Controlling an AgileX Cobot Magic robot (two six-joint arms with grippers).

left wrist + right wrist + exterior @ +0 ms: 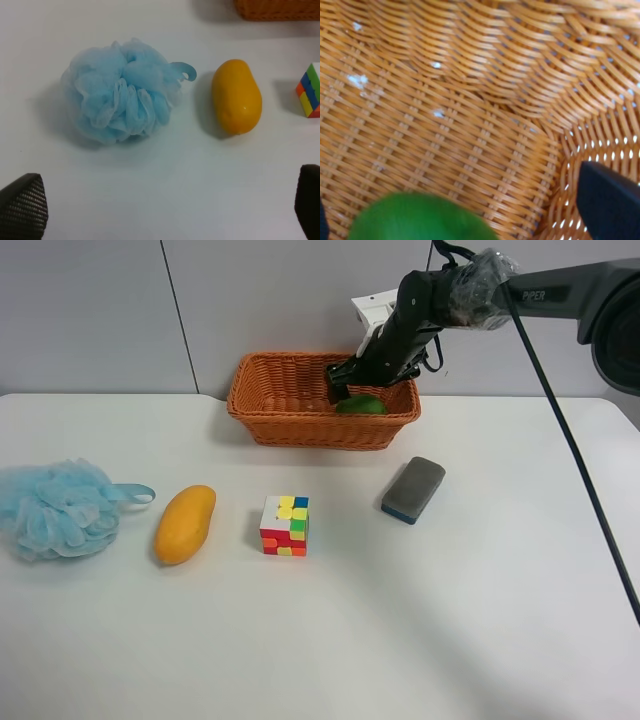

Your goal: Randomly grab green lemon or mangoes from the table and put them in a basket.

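The green lemon (360,405) lies inside the wicker basket (300,430), at its right end. My right gripper (342,388) hangs over it from the arm at the exterior high view's right. In the right wrist view the lemon (420,217) sits low between the spread fingers (610,200), with a gap to the finger on one side; the gripper (452,200) is open. The orange-yellow mango (185,524) lies on the white table (450,620) left of the cube. In the left wrist view the mango (236,96) lies ahead of my open, empty left gripper (167,192).
A blue bath pouf (60,508) lies at the table's left, next to the mango, also in the left wrist view (120,97). A colourful puzzle cube (285,526) sits mid-table. A grey and blue eraser block (413,489) lies in front of the basket's right end.
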